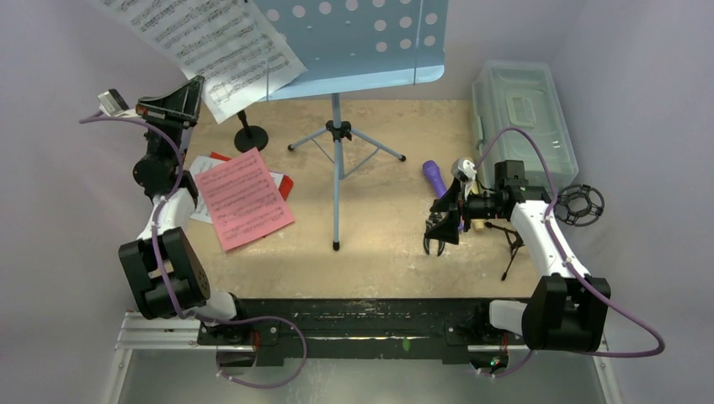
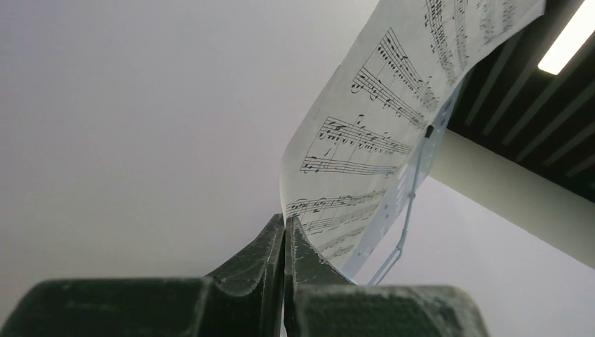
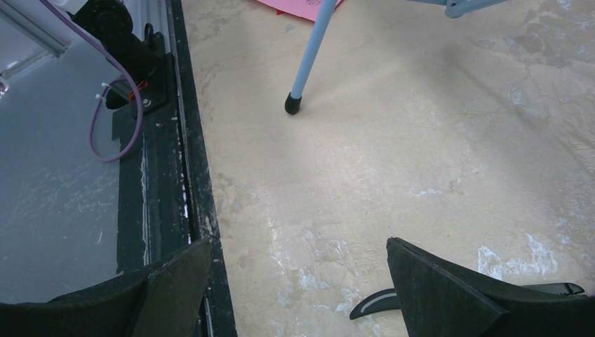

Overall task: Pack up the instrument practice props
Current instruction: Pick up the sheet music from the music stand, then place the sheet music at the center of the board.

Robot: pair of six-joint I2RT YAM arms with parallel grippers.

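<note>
A white sheet-music page (image 1: 219, 42) leans on the light-blue perforated music desk (image 1: 354, 38), whose tripod legs (image 1: 337, 135) stand mid-table. My left gripper (image 1: 195, 84) is raised at the back left and shut on that page's lower edge; the left wrist view shows the white page (image 2: 365, 140) curving up from between the closed fingers (image 2: 270, 246). Pink and red pages (image 1: 244, 198) lie flat on the table. The purple microphone (image 1: 435, 178) lies right of the stand. My right gripper (image 1: 438, 240) hangs open over a black-handled tool, holding nothing. A black mic tripod (image 1: 511, 244) lies beside it.
A round-base pole (image 1: 250, 135) stands behind the pink pages. The translucent box (image 1: 522, 109) sits at the back right, lid shut. A black ring-shaped mount (image 1: 581, 204) lies at the right edge. A blue stand leg (image 3: 306, 56) reaches toward the front rail (image 3: 158, 175).
</note>
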